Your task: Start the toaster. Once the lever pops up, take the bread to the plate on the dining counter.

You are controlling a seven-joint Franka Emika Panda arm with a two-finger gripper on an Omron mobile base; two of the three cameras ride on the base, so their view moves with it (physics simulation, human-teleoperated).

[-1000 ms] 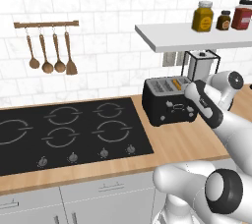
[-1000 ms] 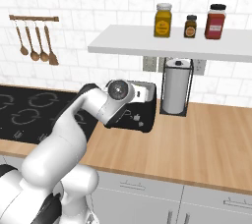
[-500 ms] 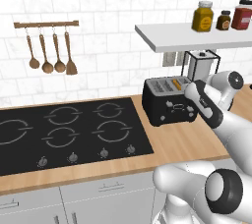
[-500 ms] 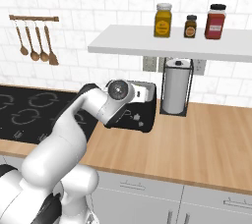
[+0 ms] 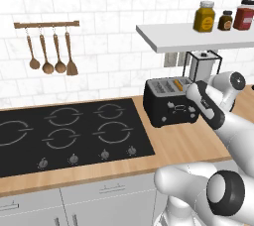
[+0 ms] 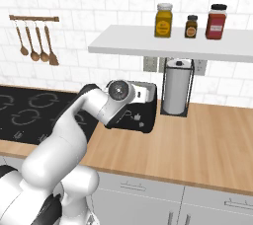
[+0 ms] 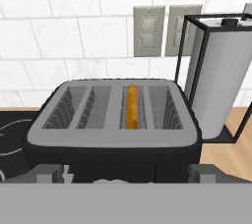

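Boxy black toaster (image 7: 113,134), slotted grey top, at the worktop's back edge.
Orange-brown bread (image 7: 132,106) stands in one slot; the gripper (image 7: 125,174) spreads wide, empty.

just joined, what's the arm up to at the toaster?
The arm has its claw open, right at the front of the black toaster on the wooden worktop, beside the hob. It holds nothing. The bread sits down in the third slot from the left in the hand view, with the other slots bare. A paper towel holder stands just right of the toaster. The lever cannot be made out, so whether toasting has started cannot be told.
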